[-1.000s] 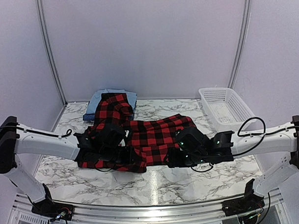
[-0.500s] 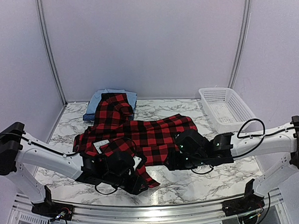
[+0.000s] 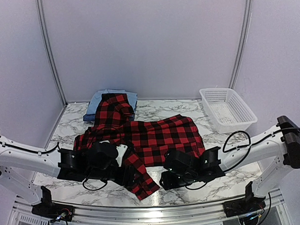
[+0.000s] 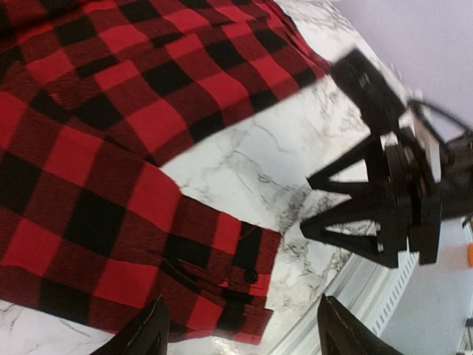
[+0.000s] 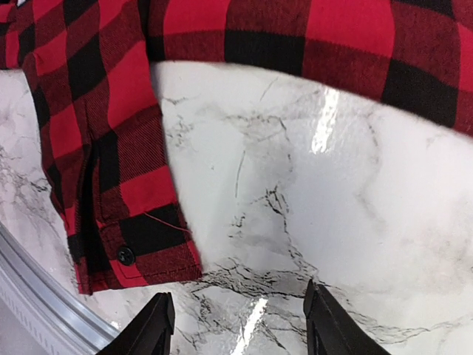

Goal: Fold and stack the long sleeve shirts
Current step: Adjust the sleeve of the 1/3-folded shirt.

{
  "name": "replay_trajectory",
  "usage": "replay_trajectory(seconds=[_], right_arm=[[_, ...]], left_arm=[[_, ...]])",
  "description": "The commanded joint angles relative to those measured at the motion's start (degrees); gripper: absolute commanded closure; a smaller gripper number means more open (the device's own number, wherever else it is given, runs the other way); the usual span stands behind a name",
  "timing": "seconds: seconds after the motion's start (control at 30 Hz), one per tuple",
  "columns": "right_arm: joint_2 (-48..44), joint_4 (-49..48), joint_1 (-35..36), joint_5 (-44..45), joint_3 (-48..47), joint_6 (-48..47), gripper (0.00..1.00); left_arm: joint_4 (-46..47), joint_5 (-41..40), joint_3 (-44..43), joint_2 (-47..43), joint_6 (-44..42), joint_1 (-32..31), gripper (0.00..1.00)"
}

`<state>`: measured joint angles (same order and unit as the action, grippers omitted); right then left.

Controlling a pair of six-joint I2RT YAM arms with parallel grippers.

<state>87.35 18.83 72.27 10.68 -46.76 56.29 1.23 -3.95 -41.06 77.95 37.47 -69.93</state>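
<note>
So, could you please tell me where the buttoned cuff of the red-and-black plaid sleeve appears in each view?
Top external: the buttoned cuff is at bottom centre, between the two arms, near the table's front edge.
Left wrist: lower middle.
Right wrist: lower left.
Shared landmark: the white grey-veined marble tabletop beneath the cuff; its dark button shows in both wrist views.

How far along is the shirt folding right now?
Done: the light blue shirt and dark blue checked shirt lie stacked at the back. In hand: nothing; left gripper and right gripper are open by the spread-out plaid shirt. Left: fold it, add it to the stack.
</note>
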Motion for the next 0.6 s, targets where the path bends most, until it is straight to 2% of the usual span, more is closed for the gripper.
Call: replay_trajectory(seconds=[0.0, 0.17, 0.37, 0.57], right_arm=[[4.1, -1.1, 2.7, 0.8, -2.8, 2.9, 0.45], [8.3, -1.0, 4.2, 1.5, -5.7, 3.6, 0.52], [11.7, 1.2, 5.6, 3.2, -9.6, 3.8, 0.53], [17.1, 9.3, 7.5, 6.8, -15.0, 5.2, 0.66]], left_arm=[[-8.0, -9.0, 2.8, -6.7, 5.3, 5.5, 0.29], [-11.2, -9.2, 6.2, -13.3, 6.7, 11.4, 0.3], [-14.4, -9.4, 8.6, -17.3, 7.2, 14.4, 0.3], [-18.1, -11.5, 9.1, -19.6, 8.7, 17.4, 0.3]])
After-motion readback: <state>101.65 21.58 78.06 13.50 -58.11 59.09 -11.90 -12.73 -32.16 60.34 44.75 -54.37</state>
